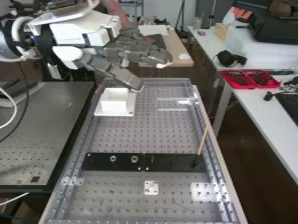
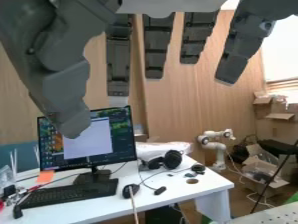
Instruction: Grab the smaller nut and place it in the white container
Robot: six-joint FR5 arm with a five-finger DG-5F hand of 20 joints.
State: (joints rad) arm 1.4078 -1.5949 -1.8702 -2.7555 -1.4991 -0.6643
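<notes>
In the high view the hand [image 1: 114, 59] is at the upper left, above and behind the white container [image 1: 114, 101], its fingers extended toward the right and nothing seen in them. The container stands on a white plate at the bench's left side. On the black bar [image 1: 174, 162] are the larger nut [image 1: 113, 158] and, to its right, the bearing [image 1: 134, 159]. The inside of the container cannot be made out. In the wrist view the hand [image 2: 157, 47] hangs with straight, spread fingers, the thumb apart from them.
A thin wooden stick [image 1: 203, 141] rises from the bar's right end. A small white plate with holes [image 1: 151, 188] lies on the perforated bench nearer than the bar. Raised metal rails run along both bench sides. A side table holds red trays [image 1: 250, 78] and headphones.
</notes>
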